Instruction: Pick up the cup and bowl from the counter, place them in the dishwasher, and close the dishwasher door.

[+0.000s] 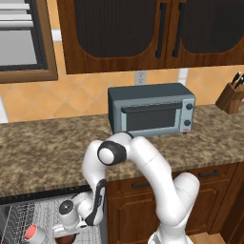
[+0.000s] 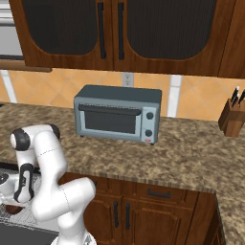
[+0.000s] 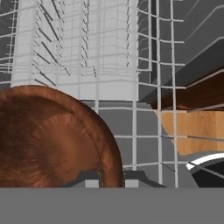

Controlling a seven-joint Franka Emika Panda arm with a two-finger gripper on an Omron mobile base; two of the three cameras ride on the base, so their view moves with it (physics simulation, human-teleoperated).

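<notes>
My arm reaches down from the granite counter (image 1: 47,147) into the open dishwasher (image 1: 43,195). The gripper (image 3: 111,183) is shut on the rim of the dark brown bowl (image 3: 48,140), which hangs low over the white wire rack (image 3: 131,65). From the left base view the bowl (image 1: 67,239) shows just under the hand. The white cup (image 1: 33,233) lies on its side in the rack (image 1: 19,214), its pink-red inside facing out, left of the hand. A dark grey slab (image 2: 28,235) under the rack looks like the lowered dishwasher door.
A grey-blue toaster oven (image 1: 151,110) stands on the counter behind the arm. A knife block (image 1: 232,95) sits at the far right. Dark wood drawers (image 1: 209,174) flank the dishwasher on the right, and upper cabinets hang above.
</notes>
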